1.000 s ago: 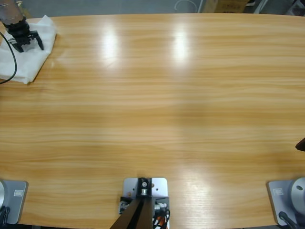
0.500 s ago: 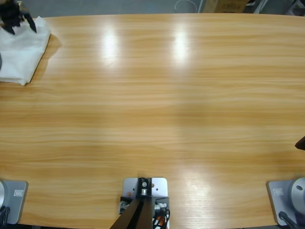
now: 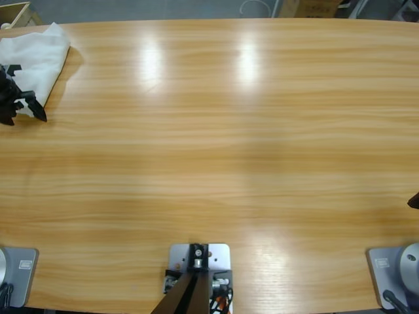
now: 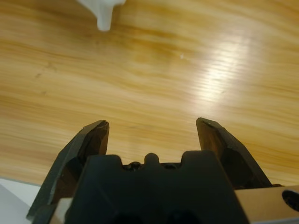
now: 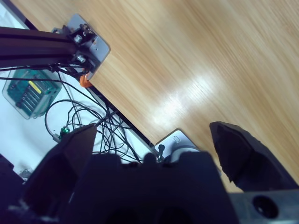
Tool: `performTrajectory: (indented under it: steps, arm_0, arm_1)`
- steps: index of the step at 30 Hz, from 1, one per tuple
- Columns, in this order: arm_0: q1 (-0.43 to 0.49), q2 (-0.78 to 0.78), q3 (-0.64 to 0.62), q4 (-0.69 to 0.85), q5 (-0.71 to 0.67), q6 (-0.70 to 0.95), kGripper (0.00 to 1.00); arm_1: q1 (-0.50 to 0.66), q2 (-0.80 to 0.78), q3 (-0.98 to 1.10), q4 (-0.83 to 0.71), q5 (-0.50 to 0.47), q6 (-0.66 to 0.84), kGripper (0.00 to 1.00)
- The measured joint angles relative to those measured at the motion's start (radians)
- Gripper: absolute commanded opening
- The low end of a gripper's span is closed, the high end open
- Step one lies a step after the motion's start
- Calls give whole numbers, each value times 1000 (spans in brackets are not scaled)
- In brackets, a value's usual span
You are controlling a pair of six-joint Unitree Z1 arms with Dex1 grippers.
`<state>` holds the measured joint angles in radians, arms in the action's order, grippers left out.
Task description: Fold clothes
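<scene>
Shirt: the white T-shirt [image 3: 34, 52] lies folded at the tabletop's [image 3: 222, 144] ten o'clock corner, seemingly finished.
Left gripper [image 4: 152, 128]: fingers spread, empty, just beside shirt.
Right gripper [image 5: 156, 137]: fingers spread, empty, parked aside.

So the count: one white T-shirt [image 3: 36, 52] folded at 10 o'clock on one wooden table [image 3: 216, 144], plus two grippers, left [image 3: 19, 104] and right [image 5: 154, 140].

Wooden table [image 3: 222, 150], white T-shirt [image 3: 36, 55] at its corner
</scene>
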<state>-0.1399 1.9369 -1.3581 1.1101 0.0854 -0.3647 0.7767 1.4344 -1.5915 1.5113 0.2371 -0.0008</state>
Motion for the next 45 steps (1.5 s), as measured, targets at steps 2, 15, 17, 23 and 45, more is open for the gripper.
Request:
performTrajectory:
  steps: [2, 15, 17, 23, 45]
  arm_0:
    - [5, -4, 18, -17, 0, 0, 724]
    - [26, 43, -37, -115, -78, 21, 722]
    - [32, 73, -41, -128, -79, 29, 720]
    - [86, 137, -56, -139, -80, 50, 720]
    - [385, 147, -63, -141, -19, 78, 720]
  arm_1:
    - [6, -4, 3, 0, 0, 4, 1000]
    - [39, -36, 13, 0, 1, 19, 1000]
    - [44, -36, 13, 0, 4, 22, 1000]
    - [49, -36, 13, 0, 16, 26, 1000]
    - [54, -35, 13, 0, 40, 27, 1000]
